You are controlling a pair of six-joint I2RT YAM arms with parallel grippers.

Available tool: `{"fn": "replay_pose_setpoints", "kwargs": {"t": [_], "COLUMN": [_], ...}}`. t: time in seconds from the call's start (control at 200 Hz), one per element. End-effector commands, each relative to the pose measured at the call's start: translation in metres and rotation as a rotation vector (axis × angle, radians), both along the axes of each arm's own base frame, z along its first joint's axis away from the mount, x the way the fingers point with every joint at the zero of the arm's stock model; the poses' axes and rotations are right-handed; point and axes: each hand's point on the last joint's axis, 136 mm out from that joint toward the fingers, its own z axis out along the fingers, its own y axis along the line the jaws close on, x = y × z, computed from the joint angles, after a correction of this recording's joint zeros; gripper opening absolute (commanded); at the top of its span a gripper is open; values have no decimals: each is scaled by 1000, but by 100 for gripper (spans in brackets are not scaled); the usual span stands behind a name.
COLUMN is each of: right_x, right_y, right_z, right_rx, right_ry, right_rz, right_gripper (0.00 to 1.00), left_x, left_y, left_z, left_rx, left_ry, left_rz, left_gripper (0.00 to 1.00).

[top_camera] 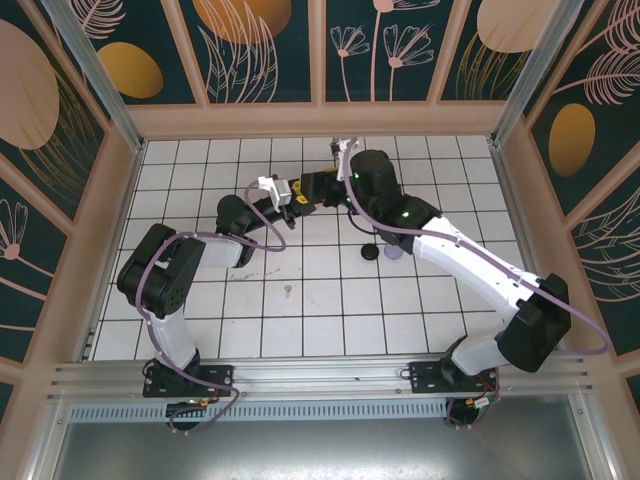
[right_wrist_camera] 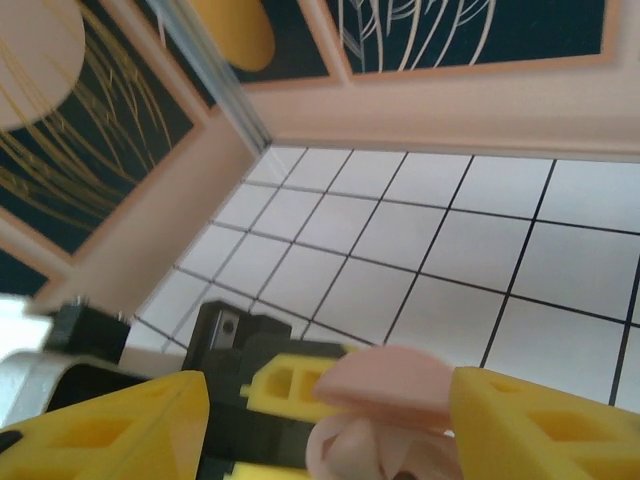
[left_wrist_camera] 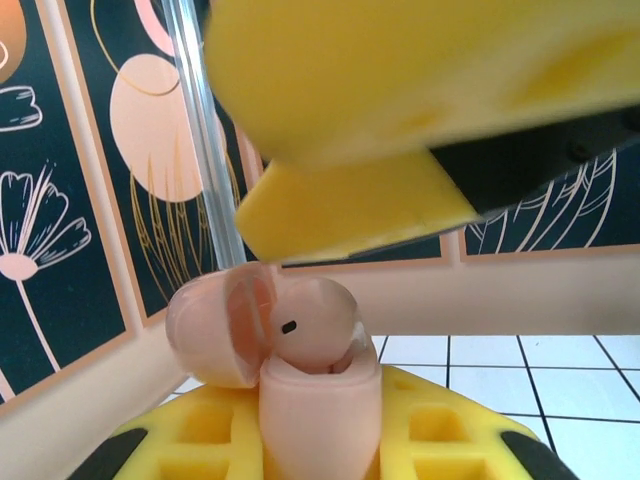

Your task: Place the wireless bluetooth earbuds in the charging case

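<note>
- My left gripper (left_wrist_camera: 320, 438) is clamping shut on the pale pink rounded plastic charging case (left_wrist_camera: 320, 410), which is standing upright between its yellow fingers (left_wrist_camera: 180, 440).
- The case's hinged lid (left_wrist_camera: 205, 325) is hanging open to the left of that grip.
- A pink round-headed earbud (left_wrist_camera: 312, 328) with a small dark mark is sitting in the case's mouth, just above the left fingers. I cannot tell how deep it is sitting.
- My right gripper (right_wrist_camera: 330, 420) is standing with its jaws spread, one on each side of the case, gripping nothing.
- A second tiny pink stemmed earbud (top_camera: 289, 291) is lying on the white tiled table (top_camera: 320, 330), well apart from both grippers, toward the bases.
- A black round case (top_camera: 370, 252) and a lavender round case (top_camera: 394, 252) are lying side by side next to the right forearm, behind its gripper.
</note>
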Motion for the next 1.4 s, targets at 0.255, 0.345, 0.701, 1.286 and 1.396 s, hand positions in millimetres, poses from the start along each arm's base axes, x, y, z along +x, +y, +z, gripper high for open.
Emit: {"fn": "replay_pose_setpoints", "kwargs": {"t": [0.255,0.345,0.701,1.286,1.396], "right_x": [-23,-25,-26,-10,-8], "right_y": [-42,-40,5,5,5], "right_z": [62,55,29,-13,-16], "right_rx": [191,195,206,-41,-73], "right_ry": [11,38,147,133,130], "right_rz": [-79,-71,110,99,100], "right_gripper": [69,68,55,42,42], "left_x": [-3,-4,-13,-24,-24], "left_y": [15,16,11,3,3], "left_z": [29,32,28,29,31], "left_rx": [-141,-155,-111,-67,-65], "left_ry": [-63,-61,-68,-59,-58], "left_rz": [97,91,44,-50,-56], "left_gripper": [0,0,0,0,0]}}
